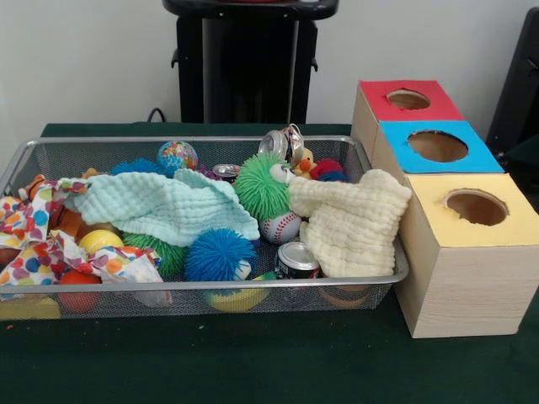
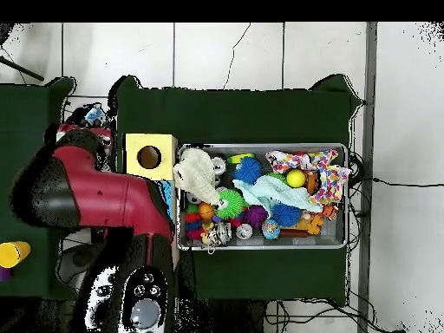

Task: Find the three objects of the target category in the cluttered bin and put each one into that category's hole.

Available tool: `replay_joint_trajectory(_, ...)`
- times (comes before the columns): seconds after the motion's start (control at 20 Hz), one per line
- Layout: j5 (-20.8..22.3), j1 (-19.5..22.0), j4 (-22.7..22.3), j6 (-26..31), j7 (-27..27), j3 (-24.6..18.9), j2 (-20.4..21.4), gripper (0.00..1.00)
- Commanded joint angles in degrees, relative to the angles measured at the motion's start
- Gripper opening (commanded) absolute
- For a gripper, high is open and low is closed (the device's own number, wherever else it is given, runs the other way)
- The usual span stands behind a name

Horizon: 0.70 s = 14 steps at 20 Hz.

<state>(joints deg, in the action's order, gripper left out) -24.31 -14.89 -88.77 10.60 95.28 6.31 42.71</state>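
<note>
The bin sits on the green table, heaped full. At its left end in the front view a dotted patterned cloth is bunched over several toys, with a yellow ball showing just beside it. A mint-green cloth lies spread across the left middle. A multicoloured ball shows behind it against the far wall, and a blue spiky ball rests in front of it against the near rim. Right of centre a green spiky ball stands high in the pile, touching a baseball below it. A silver can lies at the near rim and a crushed can at the far rim. A cream cloth is draped over the bin's right end. The three objects, the clear crushed bottles, cannot be picked out in either view; the cloths cover much of the pile. Just right of the bin stand three boxes with round holes on top: a red box farthest, a blue box in the middle and a yellow box nearest. In the overhead view the red arm is folded beside the bin, over the boxes. The gripper does not show in either view, so I cannot tell how its jaws stand.
</note>
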Motion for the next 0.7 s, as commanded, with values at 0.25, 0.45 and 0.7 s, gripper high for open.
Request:
replay_joint_trajectory(0.25, 3.77, -3.18, 3.97, 9.74, 6.08, -5.73, -2.72, 0.00)
replay_joint_trajectory(0.45, 2.57, -6.28, 6.14, 11.72, 10.37, -1.51, -2.65, 0.00)
replay_joint_trajectory(0.7, 5.86, -4.79, 8.36, 18.19, 5.77, 0.15, -0.32, 0.00)
